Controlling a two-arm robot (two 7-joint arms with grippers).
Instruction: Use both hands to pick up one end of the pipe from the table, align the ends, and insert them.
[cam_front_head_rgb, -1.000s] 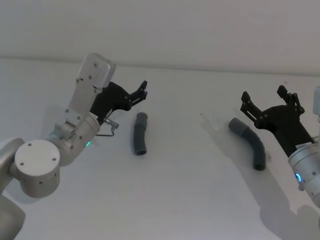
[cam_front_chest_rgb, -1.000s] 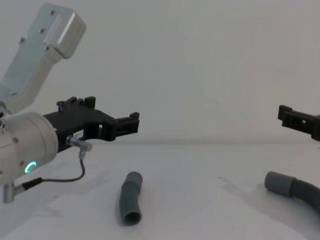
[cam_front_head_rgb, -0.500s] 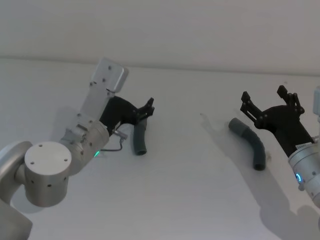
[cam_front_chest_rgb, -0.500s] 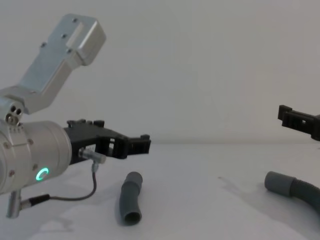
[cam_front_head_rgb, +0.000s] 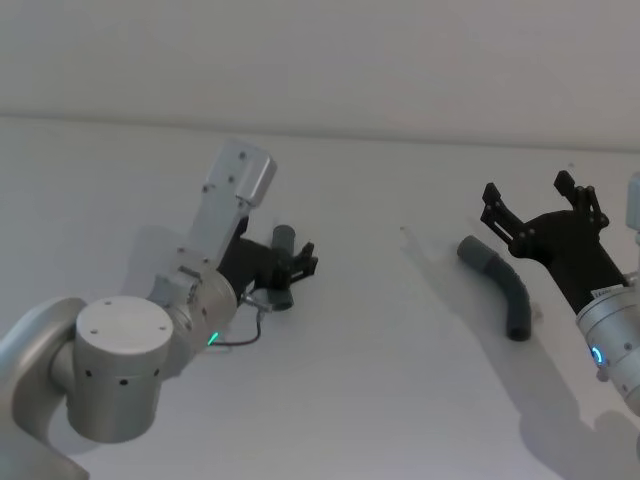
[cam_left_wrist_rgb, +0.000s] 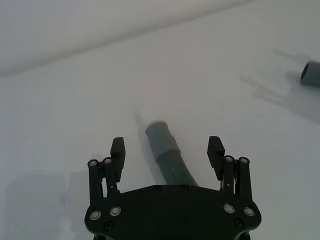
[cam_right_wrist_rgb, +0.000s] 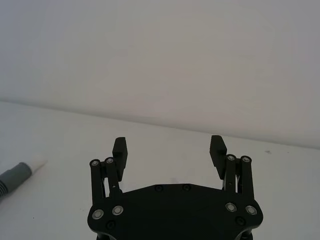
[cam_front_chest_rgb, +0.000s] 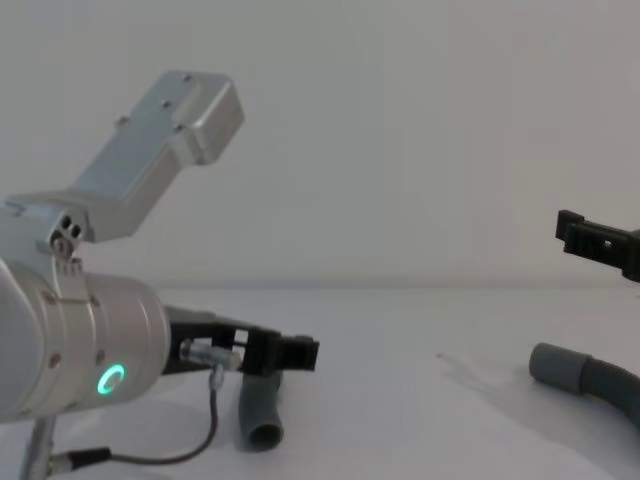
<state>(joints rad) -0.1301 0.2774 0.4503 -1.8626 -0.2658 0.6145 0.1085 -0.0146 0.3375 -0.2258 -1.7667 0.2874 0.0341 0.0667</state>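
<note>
The pipe lies in two dark grey pieces on the white table. The short bent piece rests left of centre. My left gripper hangs low over it, open. In the left wrist view the short piece runs between the spread jaws of the left gripper, its smooth cuff past the fingertips, neither jaw touching it. The curved piece lies at the right. My right gripper is open, raised just behind and to the right of it.
A pale grey wall closes off the table's far edge. A thin cable loops under the left wrist. Bare table stretches between the two pipe pieces and toward the front.
My left arm has swung right and down, bringing its open gripper from behind the short piece to straddle it. The right arm and both pipe pieces have not moved.
</note>
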